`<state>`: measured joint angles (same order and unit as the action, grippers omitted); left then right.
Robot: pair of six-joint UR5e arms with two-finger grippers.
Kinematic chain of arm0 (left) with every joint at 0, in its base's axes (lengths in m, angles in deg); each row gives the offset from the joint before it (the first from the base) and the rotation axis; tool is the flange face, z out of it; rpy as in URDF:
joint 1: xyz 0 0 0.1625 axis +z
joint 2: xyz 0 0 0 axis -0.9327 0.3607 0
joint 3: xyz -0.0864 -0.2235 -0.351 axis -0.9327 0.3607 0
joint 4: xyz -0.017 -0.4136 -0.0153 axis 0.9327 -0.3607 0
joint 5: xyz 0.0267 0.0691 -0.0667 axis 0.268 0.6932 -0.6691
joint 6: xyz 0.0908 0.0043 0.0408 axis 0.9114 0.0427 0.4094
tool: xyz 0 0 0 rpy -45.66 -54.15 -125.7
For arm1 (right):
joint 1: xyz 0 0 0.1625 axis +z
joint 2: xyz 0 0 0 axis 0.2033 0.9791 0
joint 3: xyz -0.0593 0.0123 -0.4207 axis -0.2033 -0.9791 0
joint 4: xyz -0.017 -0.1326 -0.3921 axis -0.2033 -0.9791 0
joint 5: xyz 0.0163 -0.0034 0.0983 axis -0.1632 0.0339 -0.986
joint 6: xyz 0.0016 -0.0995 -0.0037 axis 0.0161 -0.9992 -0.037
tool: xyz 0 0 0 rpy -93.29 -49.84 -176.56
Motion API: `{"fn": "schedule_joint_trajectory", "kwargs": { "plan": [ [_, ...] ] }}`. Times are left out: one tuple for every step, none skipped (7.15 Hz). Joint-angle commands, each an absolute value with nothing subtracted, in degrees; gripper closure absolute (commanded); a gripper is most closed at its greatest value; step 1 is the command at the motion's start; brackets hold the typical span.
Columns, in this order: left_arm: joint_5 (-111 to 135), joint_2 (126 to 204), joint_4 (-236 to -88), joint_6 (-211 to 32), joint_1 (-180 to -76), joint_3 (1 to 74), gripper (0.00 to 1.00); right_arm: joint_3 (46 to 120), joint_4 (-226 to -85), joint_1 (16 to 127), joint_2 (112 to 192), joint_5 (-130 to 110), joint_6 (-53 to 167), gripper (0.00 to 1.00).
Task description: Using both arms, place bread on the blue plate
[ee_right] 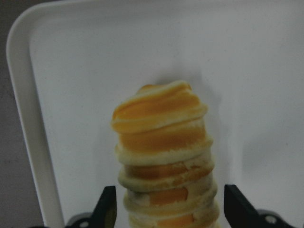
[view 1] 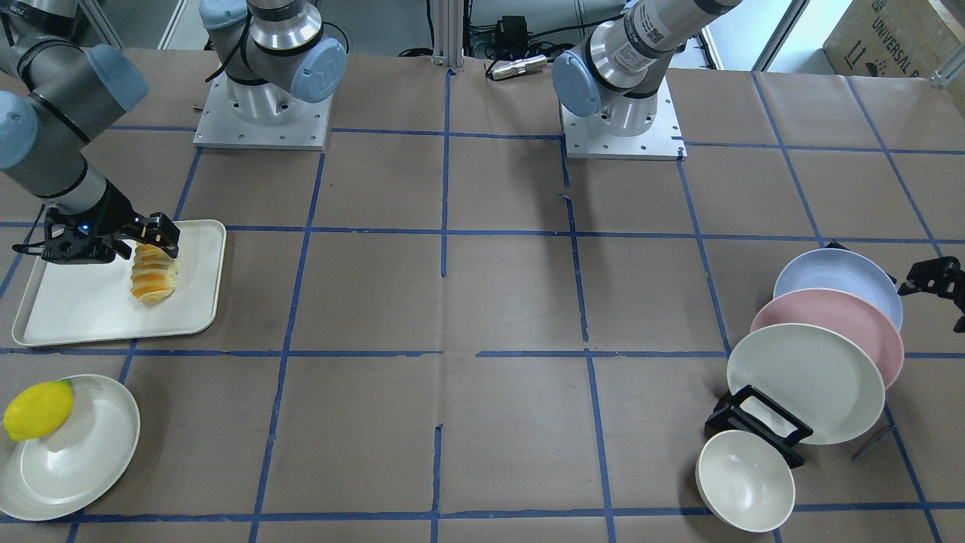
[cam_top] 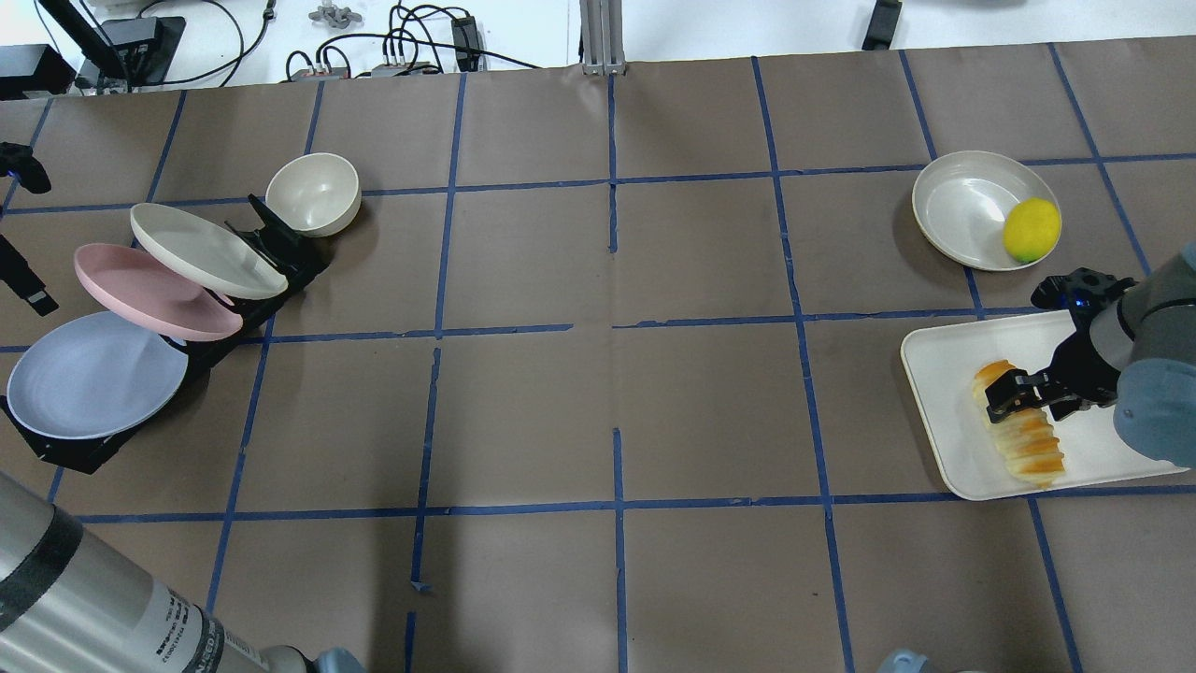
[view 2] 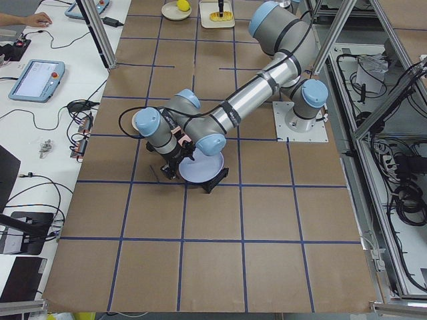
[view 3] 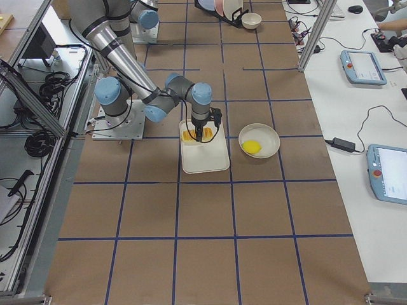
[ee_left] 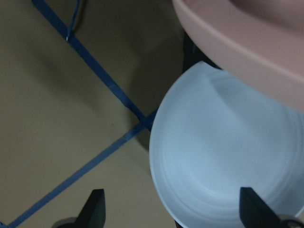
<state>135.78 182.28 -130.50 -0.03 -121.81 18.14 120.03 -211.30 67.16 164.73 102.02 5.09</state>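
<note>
Step in hand, as I read it: two pickups in parallel. The right claw (ee_right: pixel 170 203) goes for the bread (ee_right: pixel 161 142), the left claw (ee_left: pixel 173 209) for the blue plate (ee_left: pixel 228 156).

The bread lies flat on the white tray (cam_top: pixel 944 374) at the robot's right end of the table (cam_top: pixel 617 393), well apart from the plate. The right claw is released, one finger either side of the loaf near one end. The fingers are close to the crust, with no visible squash.
- Drop until the fingers sit at mid-height of the loaf, then close gently. It looks soft, so a hard squeeze will likely dent it or pop it out.
- The grip is off-centre, so expect the free end to sag on lift. Shifting toward the middle looks safer.
- Lift straight up to clear the tray lip.

The blue plate leans in the end slot of the black rack (cam_top: pixel 280 245). The pink plate (cam_top: pixel 140 290) overlaps one edge of it, and a cream plate (cam_top: pixel 206 248) sits beyond that. The left claw is released too, fingers wide: one over bare table, one over the plate face. In the wrist view the rim falls between them, but I can't tell the depth.
- Bite the free rim, away from the pink plate.
- Pull out along the slot, not across, or the neighbour may get dragged.
- Lay it flat mid-table before the bread comes over.
</note>
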Motion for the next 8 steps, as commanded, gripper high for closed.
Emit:
{"fn": "schedule_joint_trajectory", "kwargs": {
  "plan": [
    [135.99,186.8,-131.11,-0.06,-122.12,16.16,0.0,120.64,-211.96,67.1,164.34,100.73,5.11,0.19],
    [136.08,187.51,-131.11,-0.06,-121.95,16.07,0.0,120.65,-211.88,67.1,164.34,100.63,5.11,0.19],
    [136.08,187.61,-131.2,-0.14,-121.95,16.24,0.0,120.65,-211.96,67.1,164.34,100.63,5.11,0.19],
    [136.25,187.69,-131.29,-0.14,-121.86,17.03,0.0,120.65,-211.96,67.1,164.34,100.63,5.11,0.23],
    [136.78,187.69,-131.81,-0.14,-121.77,17.21,0.0,120.3,-211.79,67.1,164.34,100.63,5.11,0.42],
    [136.96,187.69,-133.12,0.03,-121.68,16.69,0.0,120.38,-211.53,67.1,164.34,100.63,5.02,0.69],
    [136.96,187.78,-133.4,0.03,-120.55,16.77,0.0,120.3,-211.52,67.19,164.34,100.72,5.02,0.92],
    [136.96,187.78,-133.49,0.03,-120.1,17.29,0.0,120.3,-211.52,67.19,164.43,100.72,4.76,0.94]
  ]
}}
